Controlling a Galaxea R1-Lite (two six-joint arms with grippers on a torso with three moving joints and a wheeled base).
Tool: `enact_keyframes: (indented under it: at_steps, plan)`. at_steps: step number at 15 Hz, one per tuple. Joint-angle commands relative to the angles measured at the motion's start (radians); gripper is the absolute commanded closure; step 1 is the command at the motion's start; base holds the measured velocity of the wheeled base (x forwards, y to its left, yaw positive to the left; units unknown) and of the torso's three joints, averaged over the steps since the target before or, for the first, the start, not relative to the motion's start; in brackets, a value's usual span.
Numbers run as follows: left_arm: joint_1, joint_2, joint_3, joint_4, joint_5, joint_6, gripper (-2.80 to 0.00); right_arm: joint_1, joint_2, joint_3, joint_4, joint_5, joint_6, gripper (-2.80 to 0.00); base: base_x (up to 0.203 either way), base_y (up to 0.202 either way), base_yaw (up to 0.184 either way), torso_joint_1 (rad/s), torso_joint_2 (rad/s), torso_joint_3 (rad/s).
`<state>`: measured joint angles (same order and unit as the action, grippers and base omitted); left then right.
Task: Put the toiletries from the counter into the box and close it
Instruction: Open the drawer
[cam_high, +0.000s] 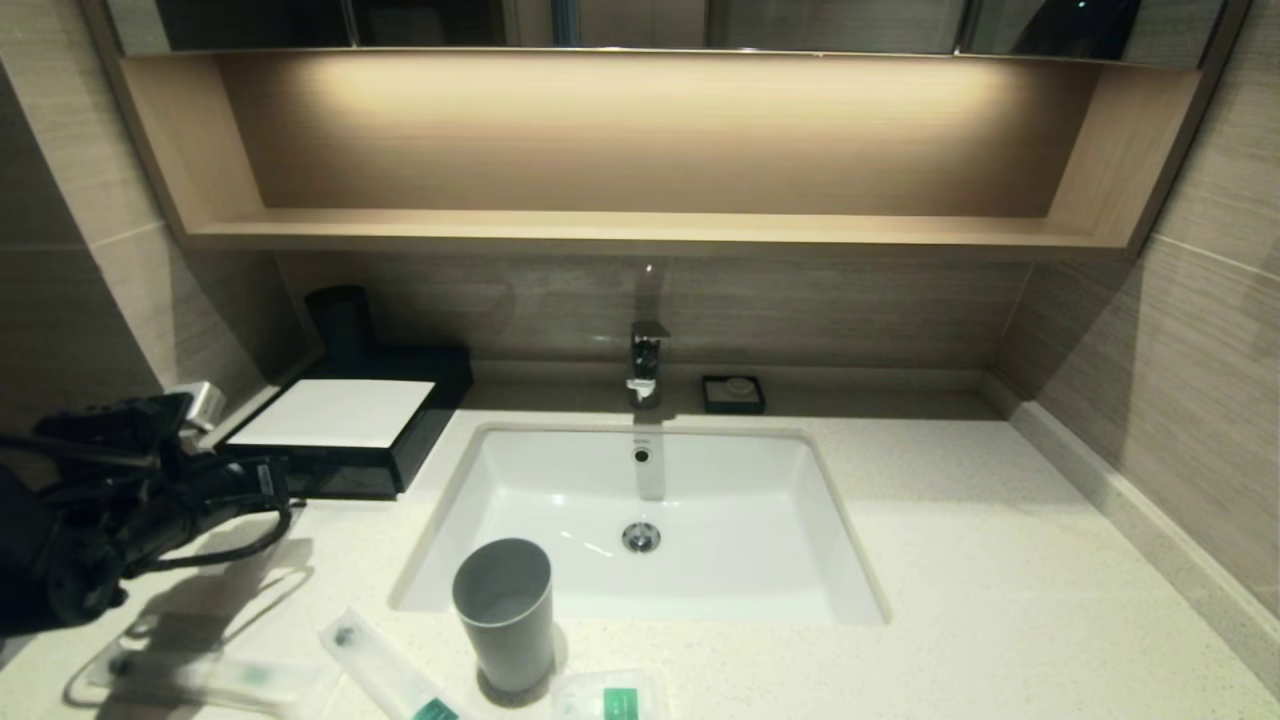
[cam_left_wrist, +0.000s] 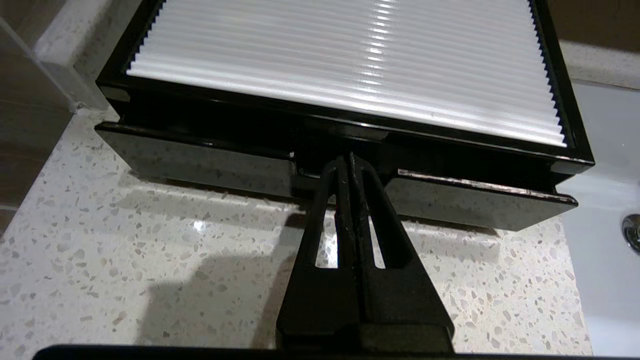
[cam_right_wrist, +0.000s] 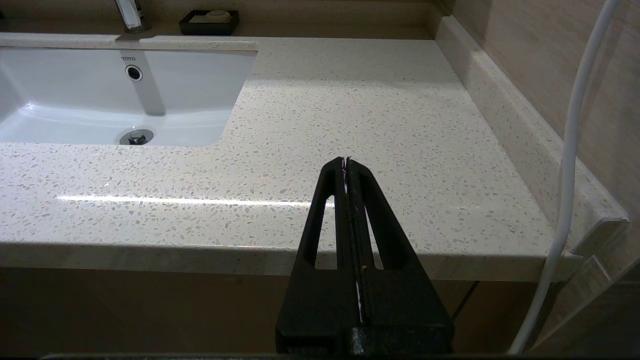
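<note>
The box (cam_high: 340, 412) is black with a white ribbed top (cam_left_wrist: 350, 55) and stands on the counter (cam_high: 950, 560) left of the sink. My left gripper (cam_left_wrist: 348, 159) is shut, and its tips sit in the centre notch of the drawer front (cam_left_wrist: 200, 162), with nothing between them. In the head view that gripper (cam_high: 272, 482) is at the box's front. Three toiletries lie at the counter's front edge: a long packet (cam_high: 200, 675) under my left arm, a second long one (cam_high: 385, 672), and a small squarish one (cam_high: 610, 700). My right gripper (cam_right_wrist: 346, 161) is shut and empty, out past the counter's front right edge.
A grey cup (cam_high: 505, 610) stands between the packets, in front of the white sink (cam_high: 640, 590). The faucet (cam_high: 647, 362) and a small black soap dish (cam_high: 733, 393) are at the back. A black cup (cam_high: 340, 320) stands behind the box. A wall borders the right side.
</note>
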<state>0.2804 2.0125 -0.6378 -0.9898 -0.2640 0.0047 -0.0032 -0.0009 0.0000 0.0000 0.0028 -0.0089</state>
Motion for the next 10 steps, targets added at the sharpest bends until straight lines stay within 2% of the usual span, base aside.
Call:
enact_keyframes:
  at_steps: [1,4,10]
  plan:
    - [0.000,0.026,0.009,-0.049,-0.009,0.000,0.00,0.000,0.000,0.002,0.000,0.000,0.000,0.00,0.000,0.000,0.000,0.000,0.00,0.000]
    - [0.000,0.020,0.021,-0.067,-0.069,-0.004,0.00,0.000,-0.001,0.002,0.000,0.000,0.000,0.00,0.000,0.000,0.000,0.000,0.00,0.000]
    - [0.003,0.021,0.033,-0.072,-0.066,0.003,0.00,0.000,0.001,0.002,0.000,0.001,0.000,0.00,0.000,0.000,0.000,0.000,0.00,0.000]
